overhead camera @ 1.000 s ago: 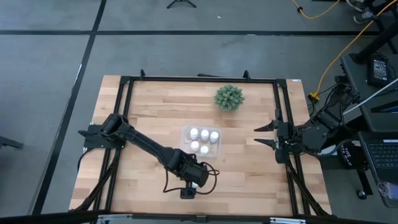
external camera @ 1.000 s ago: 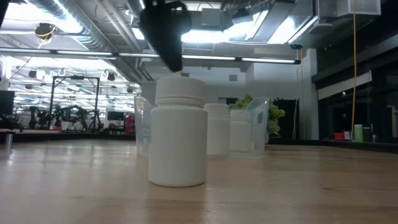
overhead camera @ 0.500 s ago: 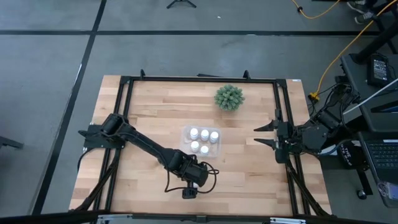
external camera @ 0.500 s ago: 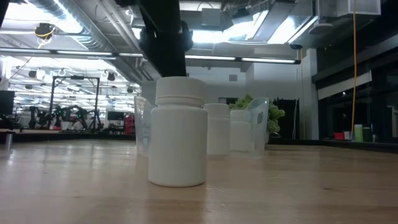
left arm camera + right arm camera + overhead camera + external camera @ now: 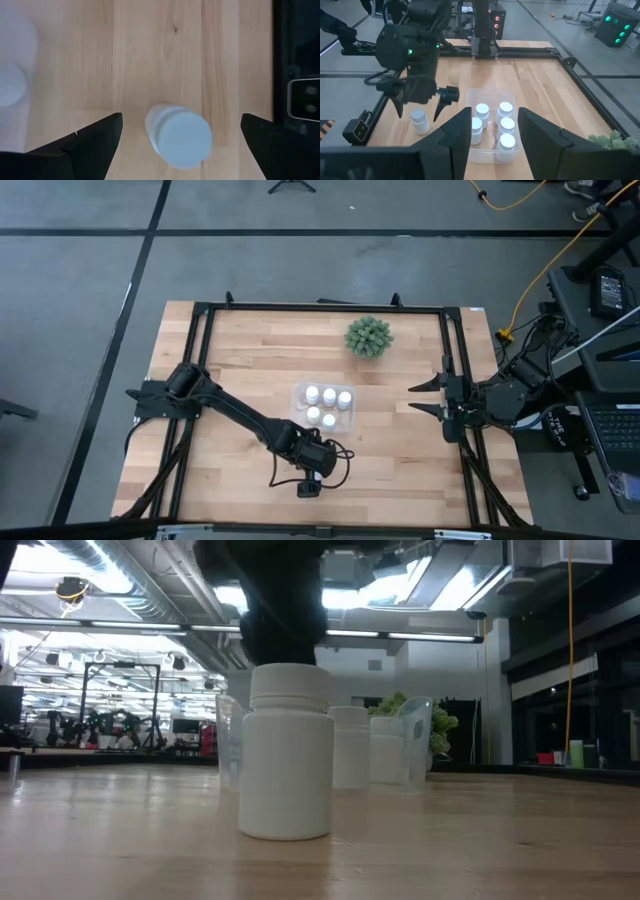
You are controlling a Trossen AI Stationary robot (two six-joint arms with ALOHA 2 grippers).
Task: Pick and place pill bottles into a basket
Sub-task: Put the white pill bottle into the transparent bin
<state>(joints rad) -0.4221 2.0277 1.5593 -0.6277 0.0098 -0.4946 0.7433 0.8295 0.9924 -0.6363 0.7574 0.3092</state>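
High view puts the lone bottle (image 5: 311,478) upright on the tabletop (image 5: 240,360) near its front edge, mostly hidden under the left pincer (image 5: 309,483); the low view shows this bottle (image 5: 288,752) standing close to the lens with the dark pincer body hanging directly above its cap. From the left wrist view, the bottle (image 5: 179,135) sits between the two widely spread fingers (image 5: 87,142), untouched by either, so the left pincer is released and grasps nothing. Just behind it, toward the tabletop's middle, lies the clear basket (image 5: 298,393) holding five bottles (image 5: 329,396), three in the far row and two in the near row; the right wrist view shows the basket (image 5: 492,93) with the same five white caps inside and the lone bottle (image 5: 419,121) beside it under the left pincer (image 5: 418,106). Beyond the basket, near the far edge, stands the green plant (image 5: 368,337). At the tabletop's right edge the right pincer (image 5: 422,398) waits, well apart from the basket, partly open and grasping nothing.
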